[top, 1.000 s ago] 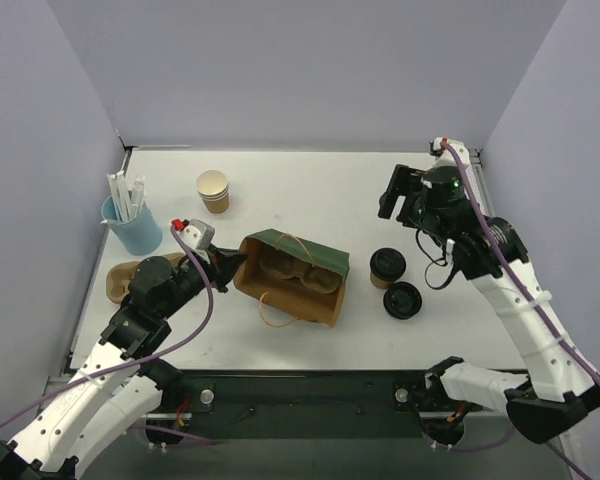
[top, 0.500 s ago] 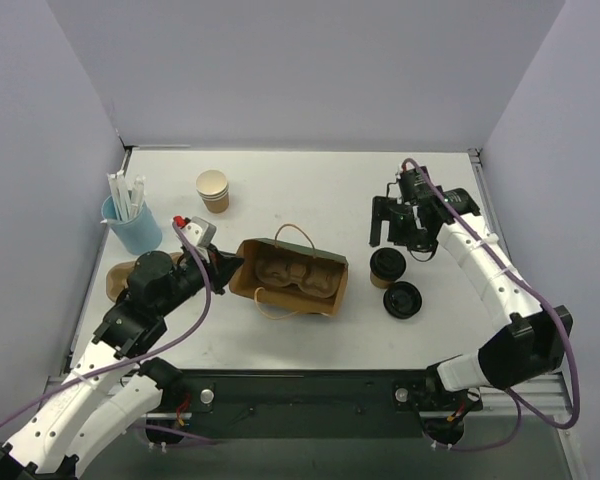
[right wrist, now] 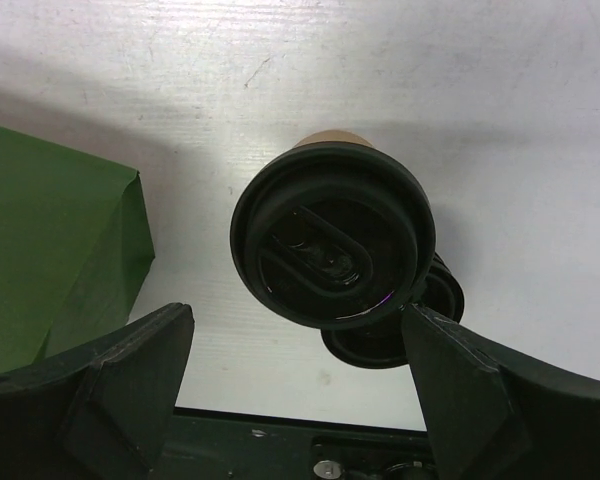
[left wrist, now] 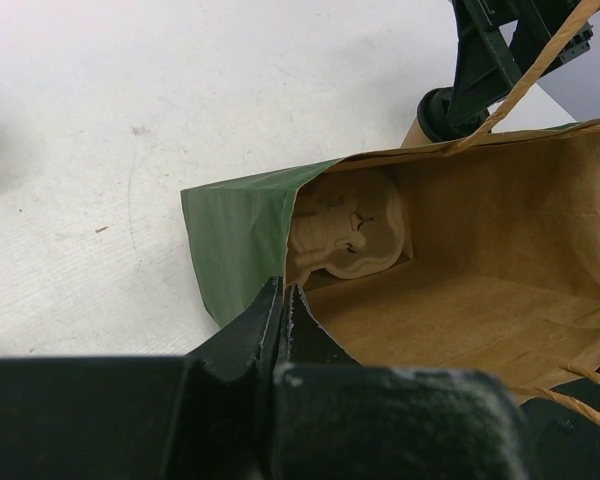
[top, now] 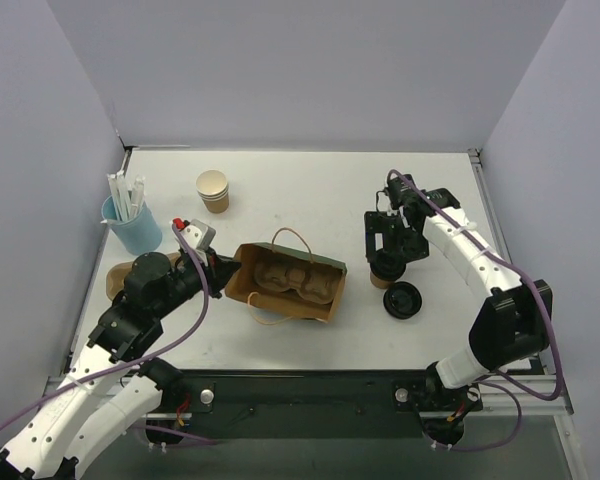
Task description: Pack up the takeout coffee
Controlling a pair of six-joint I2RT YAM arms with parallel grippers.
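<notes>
White arms [top: 485, 270], black hands [top: 386, 258], purple cables [top: 206, 292]

Robot lab test cell, plain lavender walls [top: 310, 70] boxing in a white table [top: 310, 185], black mounting rail [top: 310, 393]

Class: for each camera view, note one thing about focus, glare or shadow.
Left wrist: the left claw up close is blurred, the green bag sharp. Right wrist: a small violet glint on the lid of the takeout coffee, soft shadow on the table beyond. Top external: even light, faint shadows.
</notes>
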